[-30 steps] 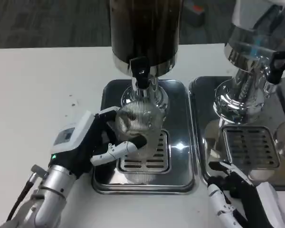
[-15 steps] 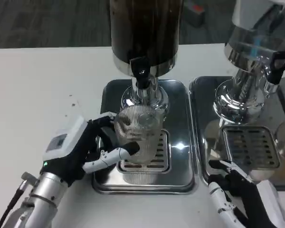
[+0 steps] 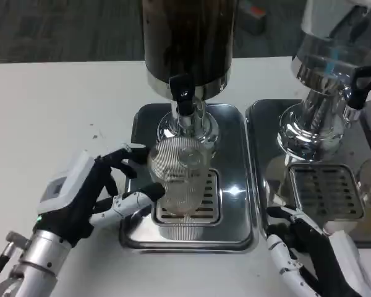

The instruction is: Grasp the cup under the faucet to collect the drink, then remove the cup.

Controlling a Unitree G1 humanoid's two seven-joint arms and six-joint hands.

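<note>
The clear ribbed glass cup (image 3: 178, 179) stands upright on the slotted grate of the polished steel drip tray (image 3: 235, 213), directly below the black-handled faucet (image 3: 182, 96) of the dark cylindrical drink dispenser (image 3: 188, 37). The left hand (image 3: 89, 195) is at the cup's left side, its fingers (image 3: 131, 202) spread around it: one white and black finger reaches across low at the cup's near-left wall and appears to touch it, while another curls toward the upper left of the cup near its rim. Whether the grasp is firm or the fingers are only lightly against the glass cannot be told. The cup lies to the right of the palm, between the upper and lower fingers. Its wall is finely fluted, transparent, with the grate showing through; whether any drink is in it cannot be told.

The right hand (image 3: 312, 253) rests low on the white desk (image 3: 55, 111), just in front of a second steel drip tray (image 3: 263, 161) under a shiny chrome dispenser (image 3: 324, 80), its fingers apart and holding nothing, well apart from the cup.
</note>
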